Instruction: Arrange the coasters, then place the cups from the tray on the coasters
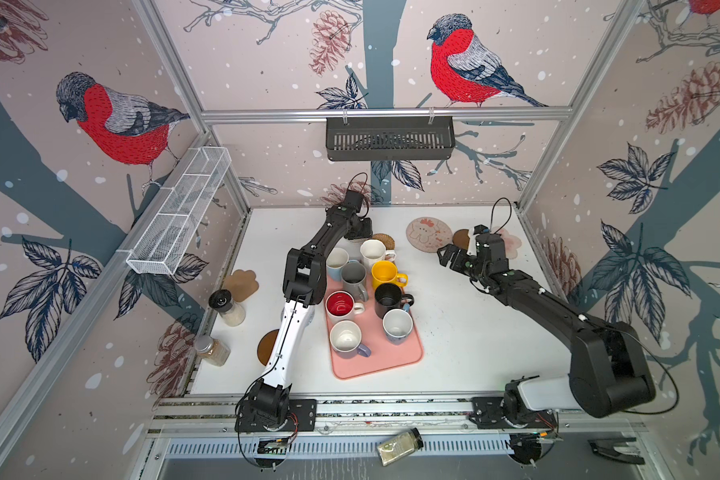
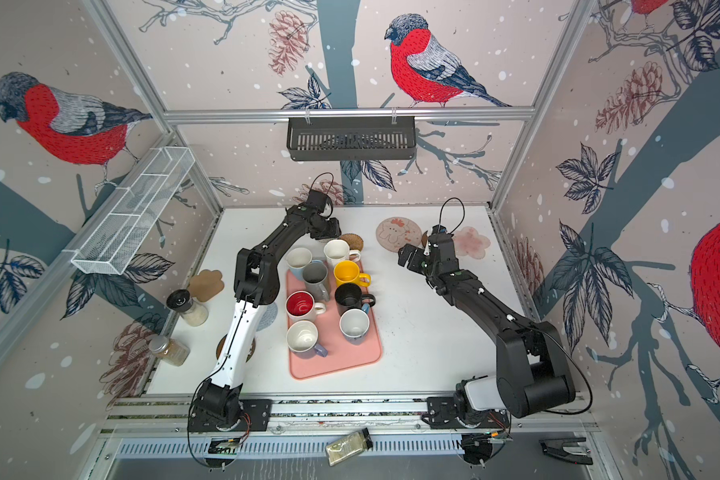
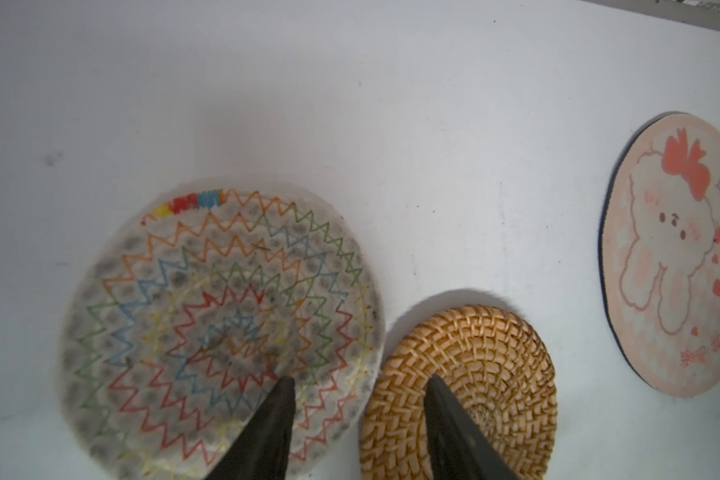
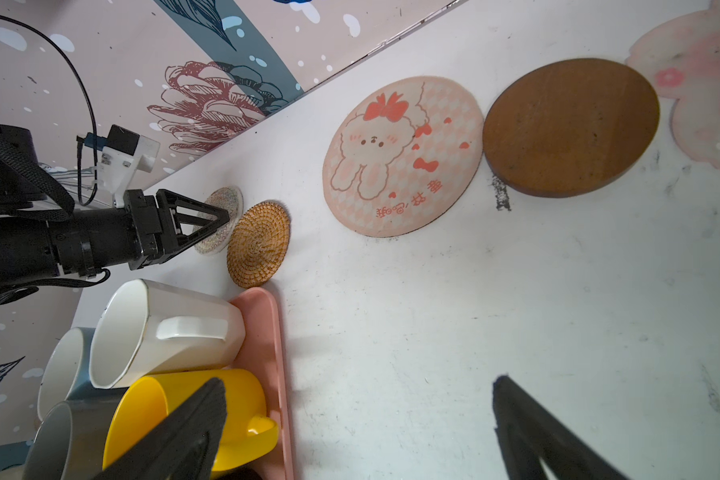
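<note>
Several cups stand on the pink tray (image 1: 391, 357), among them yellow (image 1: 385, 274), black (image 1: 388, 299) and red-lined white (image 1: 339, 305). At the back, my left gripper (image 3: 360, 380) is open, one fingertip over the cream woven coaster (image 3: 221, 332), the other over the rattan coaster (image 3: 474, 374). My right gripper (image 4: 360, 382) is open wide above bare table, right of the tray. Beyond it lie the pink cartoon round (image 4: 404, 158), a dark brown disc (image 4: 570, 129) and the pink flower (image 4: 707, 104). The tan paw (image 1: 242, 282) lies at the left. My left arm half hides another brown disc (image 1: 267, 347).
Two spice jars (image 1: 227, 307) (image 1: 213, 351) stand at the table's left edge. A third jar (image 1: 400, 446) lies on the front rail. A white wire basket (image 1: 179, 216) hangs on the left wall and a black one (image 1: 389, 139) on the back rail.
</note>
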Controlling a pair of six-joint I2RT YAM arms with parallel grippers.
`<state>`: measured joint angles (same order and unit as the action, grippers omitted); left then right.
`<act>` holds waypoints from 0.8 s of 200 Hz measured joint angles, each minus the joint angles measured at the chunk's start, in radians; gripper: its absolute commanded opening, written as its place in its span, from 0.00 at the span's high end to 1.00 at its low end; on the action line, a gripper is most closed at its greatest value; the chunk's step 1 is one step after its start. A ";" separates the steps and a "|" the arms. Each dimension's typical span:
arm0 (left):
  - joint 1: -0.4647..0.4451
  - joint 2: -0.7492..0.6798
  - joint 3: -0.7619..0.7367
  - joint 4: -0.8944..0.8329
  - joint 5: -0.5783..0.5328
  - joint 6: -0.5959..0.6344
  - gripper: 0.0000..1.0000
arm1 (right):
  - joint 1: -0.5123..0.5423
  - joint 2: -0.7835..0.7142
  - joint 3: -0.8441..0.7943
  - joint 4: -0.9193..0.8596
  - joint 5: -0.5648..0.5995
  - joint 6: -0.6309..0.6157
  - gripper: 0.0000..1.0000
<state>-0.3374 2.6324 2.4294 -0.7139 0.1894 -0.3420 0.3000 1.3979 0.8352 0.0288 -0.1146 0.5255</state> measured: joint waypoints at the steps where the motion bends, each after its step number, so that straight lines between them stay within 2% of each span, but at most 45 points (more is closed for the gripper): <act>1: 0.000 -0.001 0.000 0.000 0.000 0.000 0.44 | 0.000 0.000 0.000 0.000 0.000 0.000 0.00; 28: 0.002 -0.025 0.005 0.006 -0.004 -0.009 0.39 | -0.008 0.010 0.006 -0.001 -0.015 0.000 0.01; 57: 0.018 -0.089 0.050 0.028 -0.001 -0.010 0.34 | -0.032 0.070 0.090 -0.032 -0.032 -0.003 0.09; 70: 0.032 -0.140 0.058 0.032 0.000 -0.020 0.33 | -0.037 0.130 0.165 -0.060 -0.048 -0.004 0.15; 90: 0.048 -0.226 0.058 0.040 -0.001 -0.020 0.31 | -0.038 0.245 0.282 -0.100 -0.084 -0.011 0.34; 108: 0.052 -0.301 0.047 0.039 -0.005 -0.018 0.29 | -0.038 0.335 0.361 -0.136 -0.114 -0.026 0.42; 122: 0.052 -0.385 -0.010 0.034 -0.008 -0.015 0.23 | -0.038 0.402 0.433 -0.162 -0.153 -0.028 0.43; 135: 0.052 -0.480 -0.098 0.025 -0.015 -0.005 0.04 | -0.039 0.473 0.519 -0.172 -0.209 -0.032 0.43; 160: 0.052 -0.724 -0.398 0.054 -0.058 -0.008 0.03 | -0.027 0.626 0.732 -0.206 -0.287 -0.052 0.38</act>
<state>-0.2852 1.9079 2.0312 -0.6598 0.1314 -0.3504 0.2726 2.0239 1.5677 -0.1768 -0.4015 0.4732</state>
